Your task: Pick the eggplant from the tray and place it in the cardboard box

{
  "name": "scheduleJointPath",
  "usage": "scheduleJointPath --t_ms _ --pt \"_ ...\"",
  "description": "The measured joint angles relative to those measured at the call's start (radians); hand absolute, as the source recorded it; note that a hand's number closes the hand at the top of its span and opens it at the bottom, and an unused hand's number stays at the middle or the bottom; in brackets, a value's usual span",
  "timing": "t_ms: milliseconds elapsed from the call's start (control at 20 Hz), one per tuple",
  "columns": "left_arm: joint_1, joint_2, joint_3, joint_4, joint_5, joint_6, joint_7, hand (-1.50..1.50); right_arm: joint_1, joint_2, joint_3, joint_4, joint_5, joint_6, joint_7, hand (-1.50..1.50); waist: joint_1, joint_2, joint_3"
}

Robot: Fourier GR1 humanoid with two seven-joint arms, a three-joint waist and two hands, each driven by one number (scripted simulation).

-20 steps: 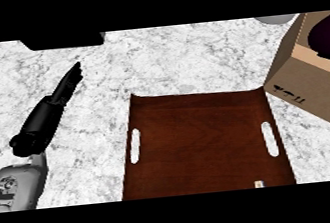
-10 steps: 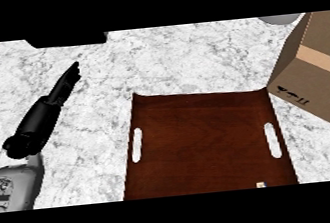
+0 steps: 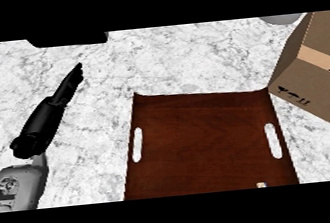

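Cardboard is all we see of the box [image 3: 320, 73] now, the dark shape inside gone from view, tray [image 3: 201, 145] bare, left hand [image 3: 46, 117] looking closed, so the eggplant looks placed.

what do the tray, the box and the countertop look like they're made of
Tray: probably wood or wood veneer, since it is dark reddish-brown with faint grain and a slight sheen.
Cardboard box: matte tan cardboard, with a paler strip like tape and black printed marks.
Countertop: marble-like stone, white with grey veining. It could be a laminate imitation.
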Motion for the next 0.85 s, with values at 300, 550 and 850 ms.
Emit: scheduleJointPath --t_ms 300,550,850 --pt "0.005 -0.002 0.007 -0.003 0.003 -0.002 0.008 0.0 -0.066 0.04 -0.144 0.101 -0.149 0.018 -0.148 -1.5 -0.01 -0.004 0.001" --pt "0.008 0.007 0.016 -0.005 0.007 -0.008 0.004 0.0 -0.137 0.076 -0.37 0.246 -0.378 0.088 -0.084 -1.5 -0.013 -0.006 0.001" --pt "-0.012 0.003 0.019 0.007 0.006 -0.012 0.001 0.0 -0.196 0.017 -0.535 0.411 -0.521 0.109 0.029 -1.5 -0.004 0.002 0.002"
